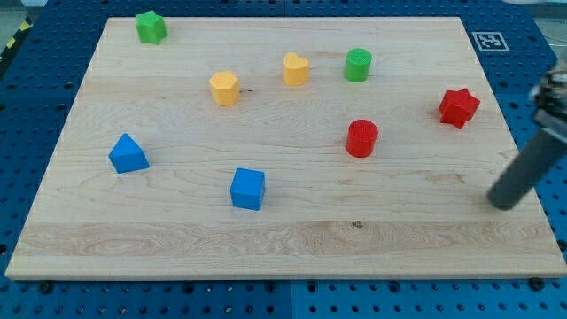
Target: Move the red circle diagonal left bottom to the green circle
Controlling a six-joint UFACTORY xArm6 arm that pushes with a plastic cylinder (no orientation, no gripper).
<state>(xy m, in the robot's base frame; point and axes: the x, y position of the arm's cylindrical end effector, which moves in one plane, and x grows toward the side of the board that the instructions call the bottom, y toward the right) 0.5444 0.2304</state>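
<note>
While my tip (503, 206) sits well right, red circle (361, 138) lies below green circle (358, 65); no jaws.

I've got a red circle (361, 138) and red star (459, 107), green circle (358, 66) and green star (151, 27), two yellow blocks (225, 88) (296, 68), two blue blocks (128, 154) (248, 189), all on pale wood board (177, 230).

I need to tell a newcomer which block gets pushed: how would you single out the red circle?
On the pale wooden board, look right of centre, directly below the green round block. The red round cylinder block stands there. The other red block, a red star-shaped block, sits further right and has points.
</note>
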